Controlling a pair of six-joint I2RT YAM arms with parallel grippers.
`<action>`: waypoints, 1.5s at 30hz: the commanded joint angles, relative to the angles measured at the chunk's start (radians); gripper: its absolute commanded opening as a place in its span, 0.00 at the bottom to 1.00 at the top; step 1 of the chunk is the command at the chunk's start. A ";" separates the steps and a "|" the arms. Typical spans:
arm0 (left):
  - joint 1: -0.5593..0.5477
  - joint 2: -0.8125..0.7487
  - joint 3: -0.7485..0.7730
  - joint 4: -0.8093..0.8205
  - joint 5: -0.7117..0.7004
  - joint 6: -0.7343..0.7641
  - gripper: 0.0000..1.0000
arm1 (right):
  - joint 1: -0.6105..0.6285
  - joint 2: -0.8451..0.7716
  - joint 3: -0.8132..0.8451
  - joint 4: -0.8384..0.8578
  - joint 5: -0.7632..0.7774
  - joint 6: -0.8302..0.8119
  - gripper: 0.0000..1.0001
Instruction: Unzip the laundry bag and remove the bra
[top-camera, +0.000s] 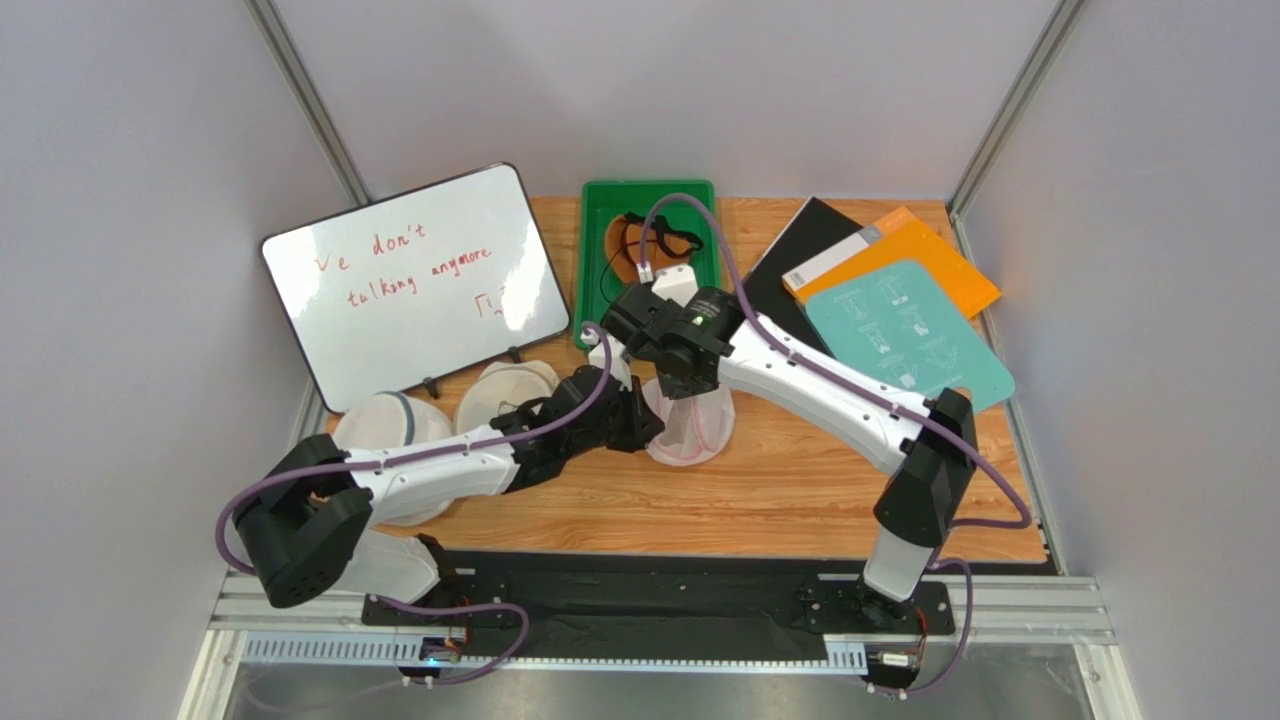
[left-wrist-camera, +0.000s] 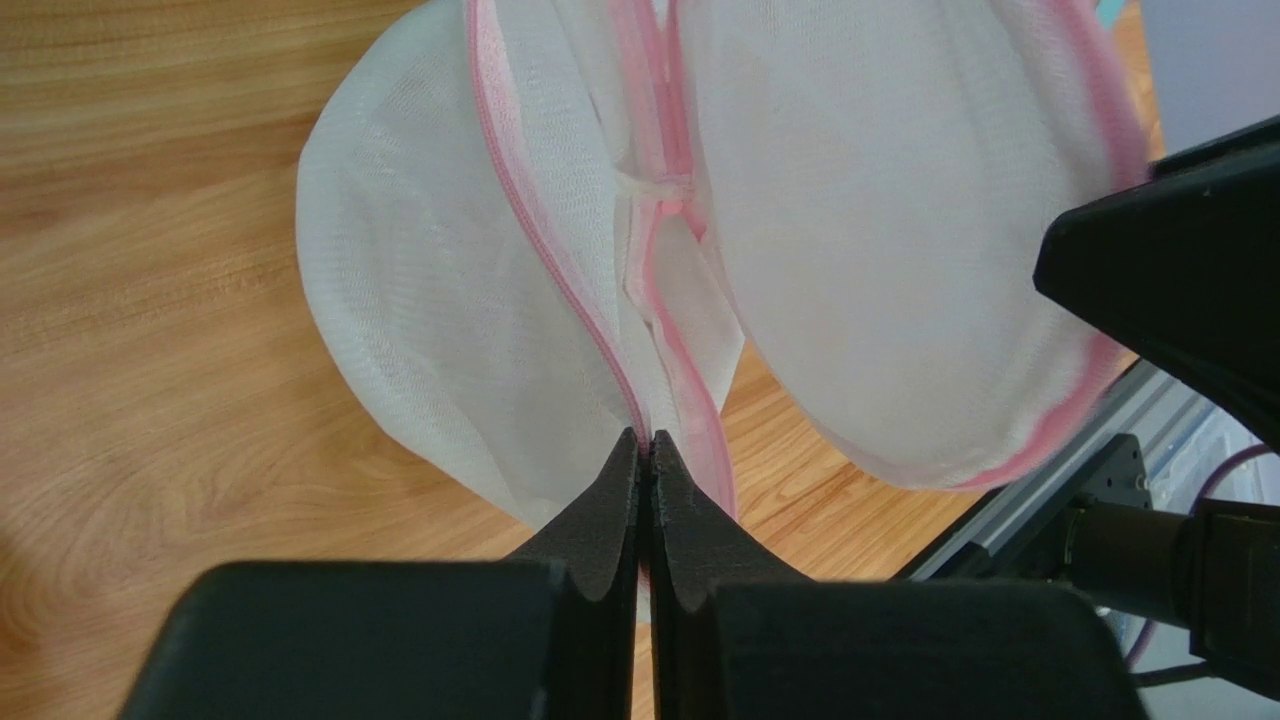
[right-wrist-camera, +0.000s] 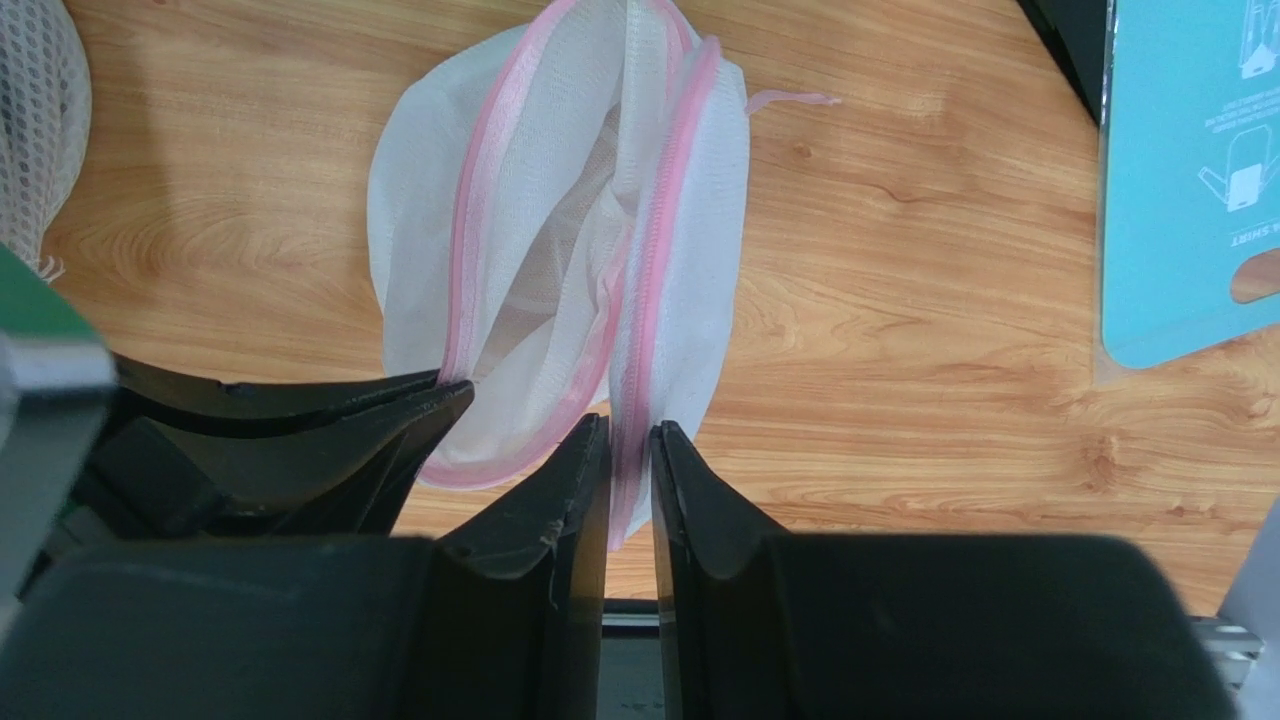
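Top external — whiteboard (top-camera: 416, 282) reads "We don't talking anymore" — laundry bag (top-camera: 702, 429) unzipped.

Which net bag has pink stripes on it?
The laundry bag pinched by the left claw, the right claw opening around its edge, mid-table. The two plain white bags by the whiteboard have no pink.

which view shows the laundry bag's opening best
Right wrist: the laundry bag gapes open between its pink zipper edges, the right claw opening around one edge. Left wrist shows the left claw pinching its trim; the top view shows only a small part.
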 joint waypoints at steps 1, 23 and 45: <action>0.001 -0.033 -0.029 0.053 -0.009 -0.007 0.00 | 0.021 0.064 0.121 -0.074 0.080 -0.011 0.33; 0.010 -0.205 -0.089 -0.091 -0.100 -0.001 0.63 | -0.026 -0.003 0.054 0.083 -0.025 -0.068 0.62; 0.144 -0.475 -0.009 -0.405 -0.209 0.162 1.00 | -0.316 -0.493 -0.549 0.438 -0.254 -0.106 0.64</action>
